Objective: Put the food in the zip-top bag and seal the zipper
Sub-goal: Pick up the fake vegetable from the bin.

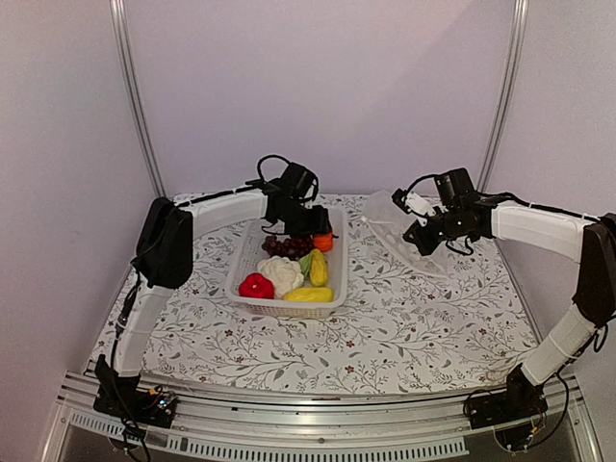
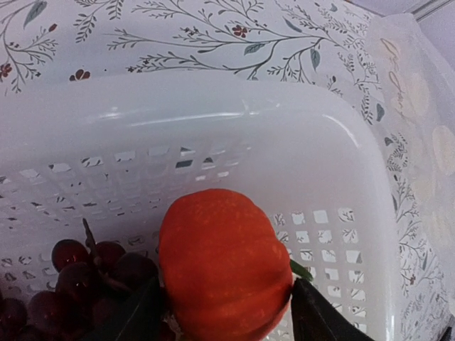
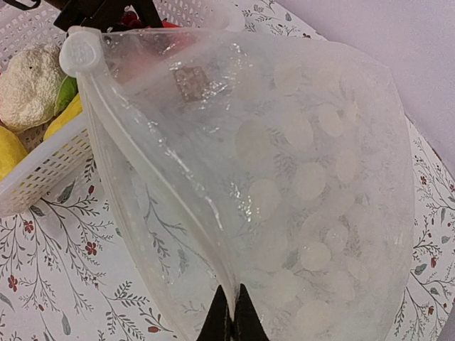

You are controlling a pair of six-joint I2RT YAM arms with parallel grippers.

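My left gripper straddles the small orange toy pumpkin in the far right corner of the white perforated plastic basket; whether it truly grips, I cannot tell. My right gripper is clamped on an edge of the clear, white-spotted zip-top bag, aloft right of the basket.

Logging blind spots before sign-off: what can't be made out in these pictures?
- Left wrist view: fingers flank the pumpkin, but whether their tips press on it can't be seen, so the grip is unclear.
- Right wrist view: zip-top bag pinched in the right gripper; clear overlapping layers hide whether the zipper is sealed.
- Top view: left gripper covers the contact; too small.
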